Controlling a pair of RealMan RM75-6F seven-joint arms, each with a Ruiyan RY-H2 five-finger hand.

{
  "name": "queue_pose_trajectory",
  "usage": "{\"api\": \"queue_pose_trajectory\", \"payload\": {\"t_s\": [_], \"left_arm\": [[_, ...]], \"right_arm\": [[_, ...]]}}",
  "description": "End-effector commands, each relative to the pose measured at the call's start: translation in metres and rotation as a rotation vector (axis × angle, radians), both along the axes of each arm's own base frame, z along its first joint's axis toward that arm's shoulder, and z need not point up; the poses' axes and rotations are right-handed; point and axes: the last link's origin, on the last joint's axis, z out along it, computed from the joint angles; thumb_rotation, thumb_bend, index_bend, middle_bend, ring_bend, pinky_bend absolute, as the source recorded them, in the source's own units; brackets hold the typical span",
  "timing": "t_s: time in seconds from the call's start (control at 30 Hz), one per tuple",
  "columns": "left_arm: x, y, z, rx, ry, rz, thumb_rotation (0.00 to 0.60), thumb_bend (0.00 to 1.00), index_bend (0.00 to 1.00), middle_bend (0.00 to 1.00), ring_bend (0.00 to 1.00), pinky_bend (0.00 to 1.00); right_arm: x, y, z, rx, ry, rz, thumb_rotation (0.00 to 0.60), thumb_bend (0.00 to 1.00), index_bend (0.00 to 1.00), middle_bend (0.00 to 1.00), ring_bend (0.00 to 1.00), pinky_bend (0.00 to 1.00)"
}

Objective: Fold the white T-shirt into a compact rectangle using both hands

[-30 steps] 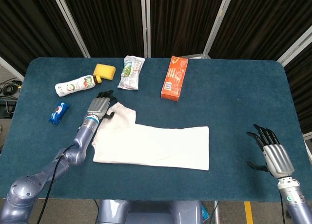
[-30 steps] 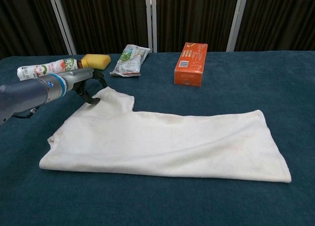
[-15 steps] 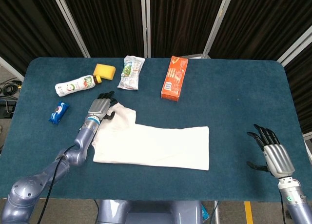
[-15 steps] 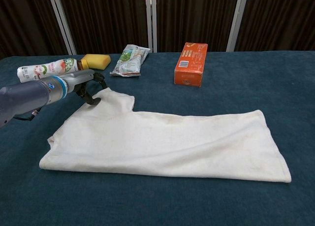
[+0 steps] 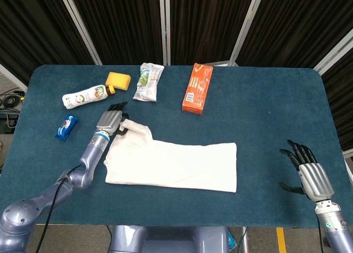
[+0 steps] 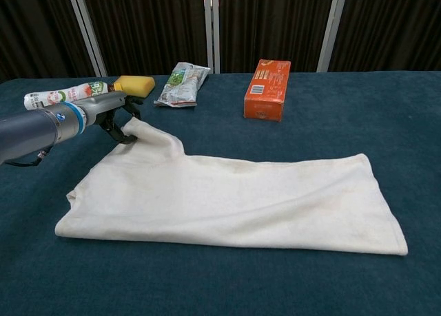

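The white T-shirt [image 5: 176,165] lies folded lengthwise on the blue table, a long band with one sleeve pointing to the far left. My left hand [image 5: 110,119] is at that sleeve and pinches its tip, which is raised a little off the cloth and bunched; in the chest view the left hand [image 6: 114,116] holds the sleeve tip just above the T-shirt [image 6: 234,199]. My right hand [image 5: 309,173] hovers near the front right corner of the table, fingers spread, holding nothing, well away from the shirt. The chest view does not show it.
Behind the shirt stand an orange box [image 5: 197,88], a green snack bag [image 5: 148,81], a yellow sponge [image 5: 118,80] and a lying white bottle [image 5: 85,96]. A small blue packet [image 5: 67,126] lies left of my left hand. The table's front edge is close to the shirt.
My left hand has closed on the sleeve tip and drawn it up and slightly left, so the sleeve now stands raised and narrower. The right hand has not moved.
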Motion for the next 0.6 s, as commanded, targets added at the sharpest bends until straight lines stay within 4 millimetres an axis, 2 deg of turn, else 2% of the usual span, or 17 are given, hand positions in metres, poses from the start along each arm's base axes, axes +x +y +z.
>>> {"api": "queue_pose_trajectory", "payload": {"t_s": [0.03, 0.33, 0.6], "left_arm": [[0.0, -0.001, 0.001, -0.001, -0.003, 0.0, 0.6, 0.47, 0.67, 0.0, 0.0, 0.0], [-0.001, -0.007, 0.004, -0.003, -0.011, -0.016, 0.6, 0.5, 0.69, 0.0, 0.0, 0.0], [-0.011, -0.028, 0.023, -0.029, -0.027, -0.092, 0.6, 0.49, 0.69, 0.0, 0.0, 0.0]], "right_arm": [[0.0, 0.0, 0.0, -0.001, -0.001, 0.001, 0.6, 0.02, 0.21, 0.0, 0.0, 0.0], [0.001, 0.001, 0.002, -0.005, -0.002, 0.005, 0.6, 0.02, 0.21, 0.0, 0.0, 0.0], [0.003, 0.002, 0.002, -0.002, -0.003, 0.011, 0.6, 0.02, 0.21, 0.0, 0.0, 0.0]]}}
